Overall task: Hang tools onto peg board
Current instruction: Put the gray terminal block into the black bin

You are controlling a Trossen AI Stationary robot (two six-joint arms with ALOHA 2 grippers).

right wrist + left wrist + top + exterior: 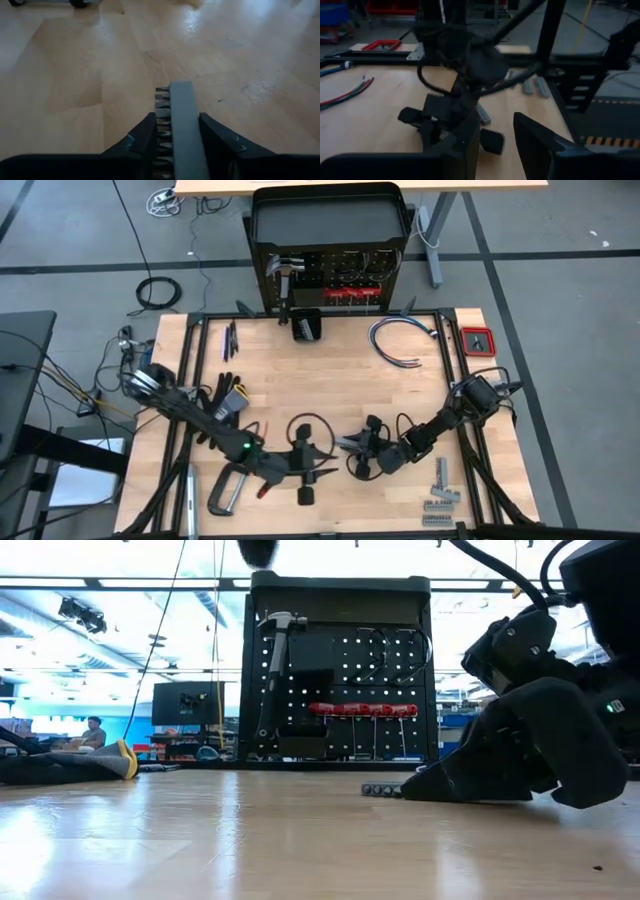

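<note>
Two dark arms work low over a wood table [320, 380]. The right gripper [172, 131] pinches one grey bit strip [181, 120] between both fingers; the right wrist cam shows this. The left gripper [496, 142] is parted, w/ nothing between. The peg board [340, 690] stands at the far edge, one hammer [275, 660] and one red driver row [362, 710] hung. Mid-table is open.

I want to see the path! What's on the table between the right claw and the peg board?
In the high view, bare wood lies between the right claw and the peg board; the cables lie off to one side.
</note>
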